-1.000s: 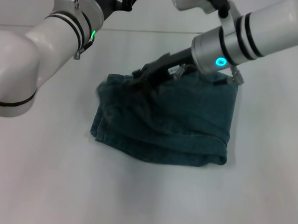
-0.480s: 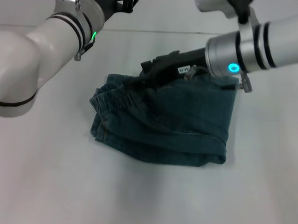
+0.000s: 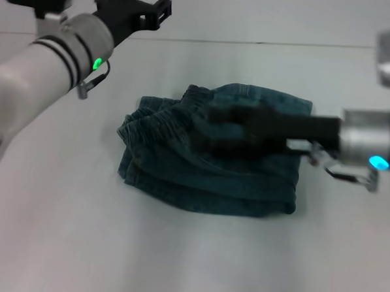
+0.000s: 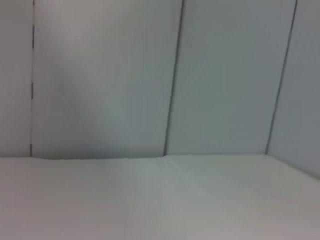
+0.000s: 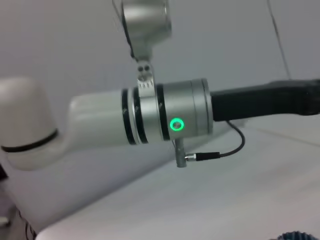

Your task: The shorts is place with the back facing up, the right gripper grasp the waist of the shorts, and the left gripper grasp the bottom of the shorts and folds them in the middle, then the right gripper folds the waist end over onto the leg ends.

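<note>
Now the shorts (image 3: 214, 160) lie as a compact folded bundle in the middle of the white table (image 3: 189, 263), the gathered elastic waist (image 3: 164, 118) showing along the bundle's far left edge. Judging from this, both folds look done and the task seems at its close; what remains would be for each arm to move clear of the cloth and for the bundle to hold its shape.

The right gripper (image 3: 222, 131) reaches in from the robot's right, over the bundle. It shows only as a dark smear, but its claw is released; whether it touches the cloth cannot be told.

The left gripper (image 3: 140, 9) is raised near the far left of the table, well apart from the shorts. Its claw is released and carries nothing.

The leg hems, back pockets and cartoon print are hidden inside the fold. The left wrist camera sees only wall panels and bare tabletop; the right wrist camera shows mainly the left arm's silver cuff (image 5: 172, 117) with its green light.
</note>
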You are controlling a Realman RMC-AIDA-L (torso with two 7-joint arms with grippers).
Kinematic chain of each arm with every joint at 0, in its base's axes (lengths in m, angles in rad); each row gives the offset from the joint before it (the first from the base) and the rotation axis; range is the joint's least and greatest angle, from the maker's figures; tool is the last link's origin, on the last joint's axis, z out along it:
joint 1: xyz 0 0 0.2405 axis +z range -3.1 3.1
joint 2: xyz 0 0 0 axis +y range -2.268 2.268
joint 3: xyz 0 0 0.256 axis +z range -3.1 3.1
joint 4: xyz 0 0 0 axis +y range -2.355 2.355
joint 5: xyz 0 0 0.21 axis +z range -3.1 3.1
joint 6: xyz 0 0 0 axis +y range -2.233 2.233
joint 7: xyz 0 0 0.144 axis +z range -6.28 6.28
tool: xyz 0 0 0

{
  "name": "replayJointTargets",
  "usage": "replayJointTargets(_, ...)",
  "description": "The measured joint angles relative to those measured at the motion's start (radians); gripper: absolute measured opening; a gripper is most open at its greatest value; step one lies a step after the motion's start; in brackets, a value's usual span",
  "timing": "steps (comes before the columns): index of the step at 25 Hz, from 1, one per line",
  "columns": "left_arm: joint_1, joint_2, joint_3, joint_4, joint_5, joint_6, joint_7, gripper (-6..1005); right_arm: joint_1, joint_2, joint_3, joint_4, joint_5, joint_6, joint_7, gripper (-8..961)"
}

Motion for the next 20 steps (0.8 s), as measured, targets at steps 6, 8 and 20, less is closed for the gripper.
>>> replayJointTargets(6, 0.120, 0.000, -0.006, 0.090, -0.002, 0.138, -0.049, 720, -0.160, 0.001, 0.106, -0.048, 0.046, -0.121, -0.129, 863)
replayJointTargets(8, 0.140, 0.000, -0.010, 0.091, -0.002, 0.187, -0.058, 754, -0.201, 0.000, 0.146, -0.062, 0.050, -0.148, -0.147, 864)
replayJointTargets(20, 0.232, 0.000, -0.298, -0.002, -0.028, 0.901, 0.004, 906, -0.320, -0.017, 0.477, -0.078, -0.110, -0.436, -0.242, 861)
